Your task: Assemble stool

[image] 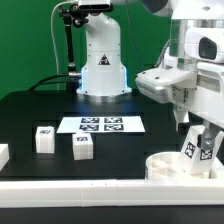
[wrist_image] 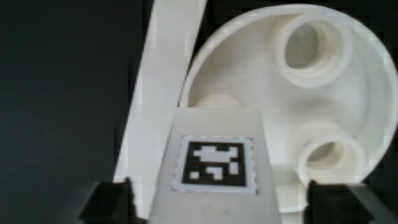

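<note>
Front rail [image: 80, 190] edges black table [image: 30, 110]; tool [wrist_image: 219, 205] closing around leg [wrist_image: 217, 165]; green backdrop [image: 25, 40] behind.

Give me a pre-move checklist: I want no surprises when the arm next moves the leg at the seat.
1. Grip: gripper is still closing on the leg, one finger on each side: not yet ok.
2. Leg at the seat: in both views the leg is right over it: ok.
3. Leg's far end in a hole: hidden behind the leg itself: cannot tell.
4. Free holes: two show open and unblocked in the wrist view: ok.
5. Spare legs: they stand well apart from the seat, toward the exterior view's left: ok.
</note>
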Robot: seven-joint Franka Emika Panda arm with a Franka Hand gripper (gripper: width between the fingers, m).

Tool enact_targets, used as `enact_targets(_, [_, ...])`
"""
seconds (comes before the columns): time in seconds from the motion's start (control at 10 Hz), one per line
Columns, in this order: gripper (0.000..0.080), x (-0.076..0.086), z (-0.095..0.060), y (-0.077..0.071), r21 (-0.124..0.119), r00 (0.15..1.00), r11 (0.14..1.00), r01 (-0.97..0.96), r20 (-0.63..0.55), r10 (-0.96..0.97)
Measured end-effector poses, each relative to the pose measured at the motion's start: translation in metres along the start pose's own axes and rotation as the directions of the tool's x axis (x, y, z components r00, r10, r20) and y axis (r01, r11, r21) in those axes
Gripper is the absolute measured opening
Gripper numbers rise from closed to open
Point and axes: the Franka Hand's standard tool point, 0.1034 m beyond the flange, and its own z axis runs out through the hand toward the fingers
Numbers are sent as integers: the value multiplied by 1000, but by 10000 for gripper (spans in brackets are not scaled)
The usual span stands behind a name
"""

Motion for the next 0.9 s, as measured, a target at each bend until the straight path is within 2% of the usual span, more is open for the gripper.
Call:
enact_targets(0.2, [337, 0, 0, -1, 2, 999, 999, -35, -1, 35])
enact_targets(0.4, [337, -1, 1, -2, 8, 977, 977, -212, -1, 212])
enact_targets(0.6, [337, -1, 1, -3, 11, 897, 897, -443, -4, 443])
enact_targets(0.9, [338, -1, 1, -3, 16, 752, 752, -659, 0, 659])
